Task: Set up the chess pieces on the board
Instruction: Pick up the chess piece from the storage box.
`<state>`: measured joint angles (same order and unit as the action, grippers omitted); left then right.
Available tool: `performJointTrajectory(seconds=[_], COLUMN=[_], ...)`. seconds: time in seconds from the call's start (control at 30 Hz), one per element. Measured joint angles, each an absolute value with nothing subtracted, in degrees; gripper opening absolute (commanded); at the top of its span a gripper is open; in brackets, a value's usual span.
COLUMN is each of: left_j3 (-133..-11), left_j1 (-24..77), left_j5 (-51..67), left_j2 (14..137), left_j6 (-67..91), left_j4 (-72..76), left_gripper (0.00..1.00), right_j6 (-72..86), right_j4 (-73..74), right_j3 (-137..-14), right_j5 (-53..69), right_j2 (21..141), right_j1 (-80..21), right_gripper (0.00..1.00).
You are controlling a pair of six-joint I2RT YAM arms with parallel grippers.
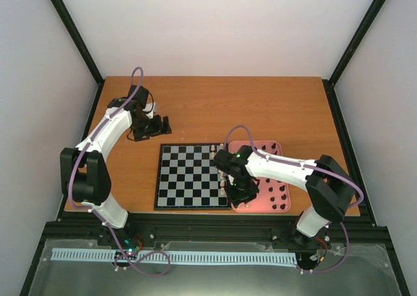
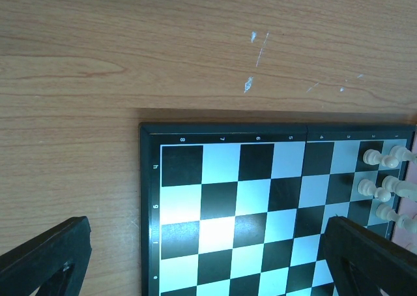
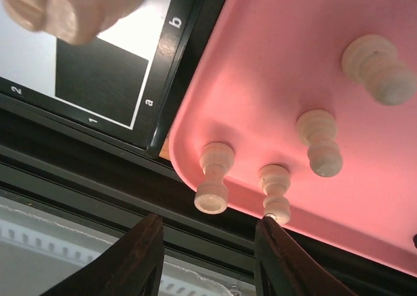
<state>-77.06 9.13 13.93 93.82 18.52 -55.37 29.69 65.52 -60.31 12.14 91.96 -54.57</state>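
The board (image 1: 189, 176) lay flat on the wooden table (image 1: 215, 107), most of its squares bare. A few cream-white chess pieces (image 2: 383, 178) stood on squares along its right edge. Just beside that edge sat a pink tray (image 3: 273, 81), with more cream pieces near its near corner and black ones elsewhere in it. The right gripper (image 3: 208, 227) hung over that corner of the tray, jaws parted and gripping nothing, one cream piece just beyond the gap. The left gripper (image 1: 164, 125) hovered off the board's far left corner, its fingers spread wide and empty.
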Motion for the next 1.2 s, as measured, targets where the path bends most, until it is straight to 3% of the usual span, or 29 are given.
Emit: performJointTrajectory(seconds=[0.57, 0.83, 1.03, 1.2], left_j3=[-77.0, -76.9, -76.5, -76.4], left_j1=[9.1, 9.1, 9.1, 9.1], left_j5=[13.9, 13.9, 13.9, 13.9], left_j2=[93.8, 93.8, 93.8, 93.8], left_j6=[18.5, 18.5, 18.5, 18.6], left_j4=[-55.4, -55.4, -55.3, -55.3], left_gripper=[1.00, 1.00, 1.00, 1.00], right_j6=[27.9, 27.9, 28.5, 29.5], right_j4=[61.2, 60.6, 60.8, 60.8], right_j3=[-58.2, -57.6, -57.3, -57.3], right_j5=[13.3, 13.7, 13.8, 13.7], right_j2=[94.5, 94.5, 94.5, 94.1], right_j1=[-54.6, -54.7, -54.7, -54.7], right_gripper=[0.32, 0.21, 0.07, 0.06])
